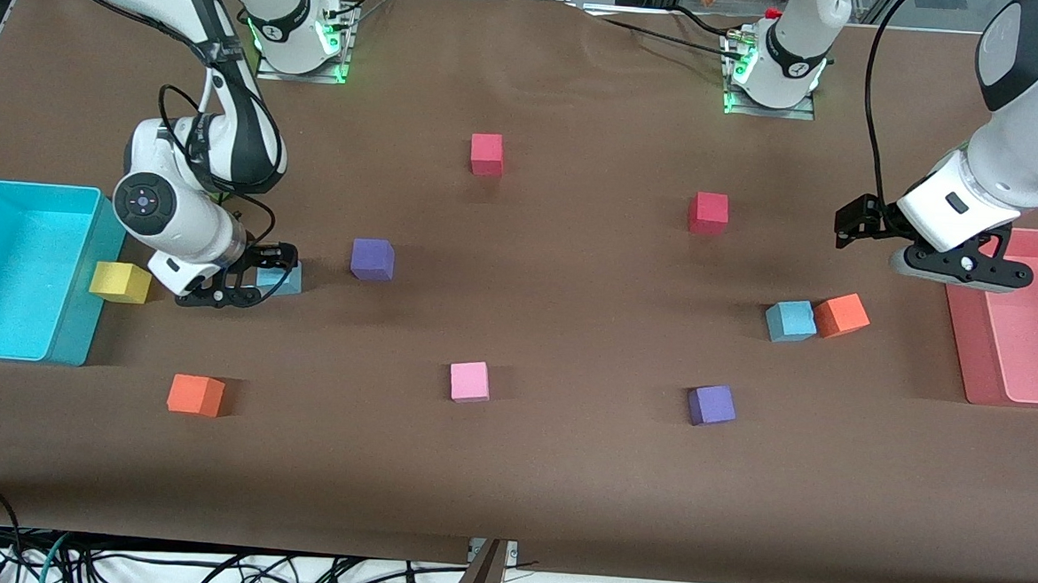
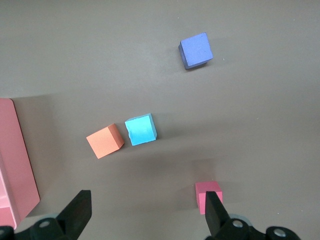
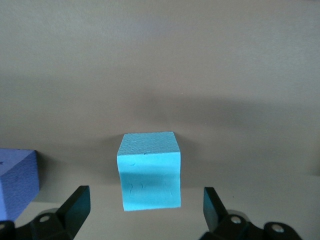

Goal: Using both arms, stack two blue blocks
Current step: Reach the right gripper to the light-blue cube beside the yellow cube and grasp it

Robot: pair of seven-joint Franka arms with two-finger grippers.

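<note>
I have the right gripper (image 1: pixel 248 288) spread low over 1 blue block (image 1: pixel 281 279), so next I close; the left gripper (image 1: pixel 960 261) waits spread above the table beside the pink tray (image 1: pixel 1027 340).

The counter (image 1: pixel 563 471) is being covered by a matt brown cloth-like sheet. A porous, foam-like matt finish is being shown by the blue block (image 3: pixel 149 170). Glossy white plastic shells are being displayed by the arms (image 1: pixel 1024 149), with matt black grippers (image 2: pixel 145 215).
</note>
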